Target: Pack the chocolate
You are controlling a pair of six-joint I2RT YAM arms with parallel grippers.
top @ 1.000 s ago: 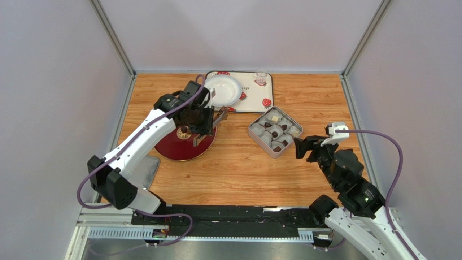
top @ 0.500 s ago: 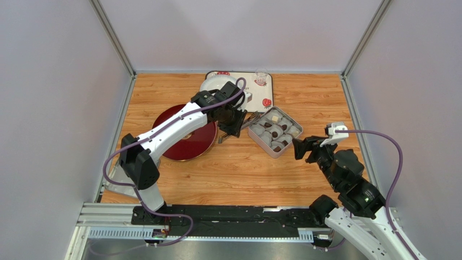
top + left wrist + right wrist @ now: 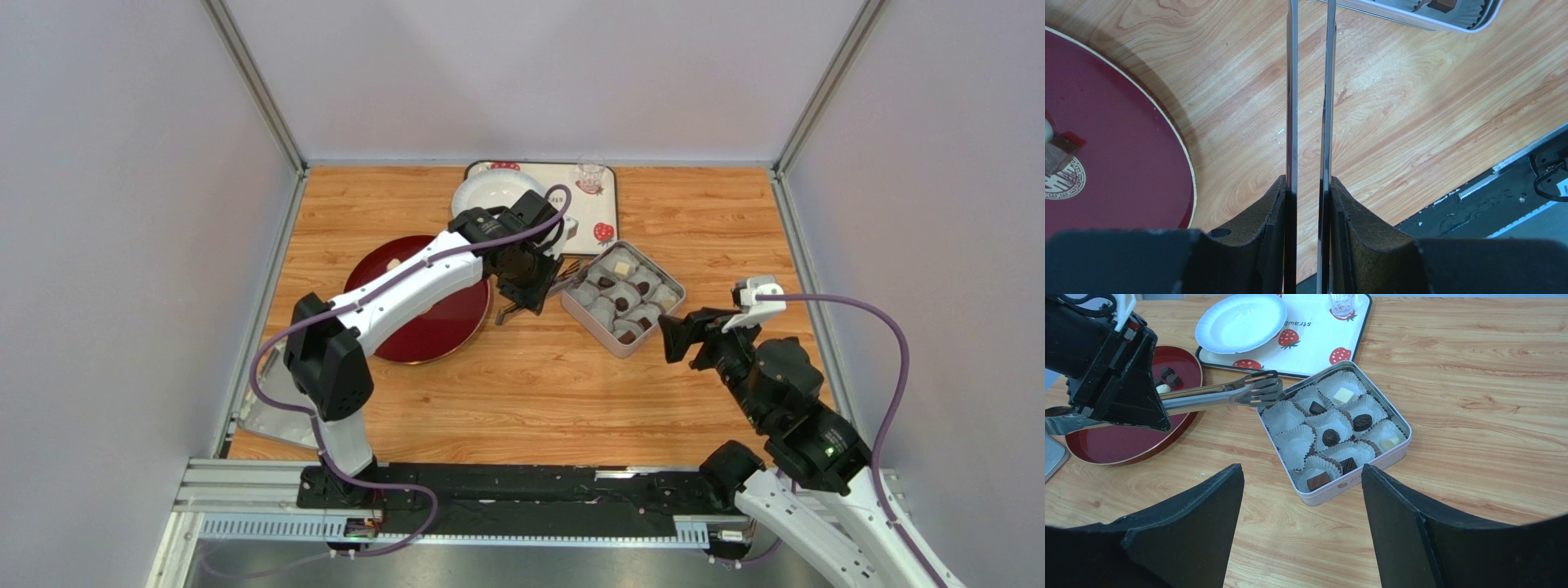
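Several chocolate pieces [image 3: 1330,437], dark brown and cream-white, sit in paper cups inside the square tin [image 3: 1352,481], which also shows in the top view [image 3: 573,298]. A few more pieces [image 3: 1168,373] lie on the round red plate [image 3: 405,337]. My left gripper [image 3: 525,292] is shut on metal tongs [image 3: 1217,397]. The two tong arms [image 3: 1292,92] run out between its fingers. The tong tips reach the tin's left corner, and I cannot tell if they hold a piece. My right gripper [image 3: 1303,471] is open and empty, just near of the tin.
A white bowl [image 3: 491,191] and a small glass [image 3: 591,175] stand on a strawberry-print tray [image 3: 591,223] at the back. The red plate [image 3: 1112,153] lies left of the tongs. A grey flat piece [image 3: 260,410] lies by the left arm's base.
My left arm has swung right with the tongs, from over the red plate to the tin's left corner. My right gripper has barely moved.
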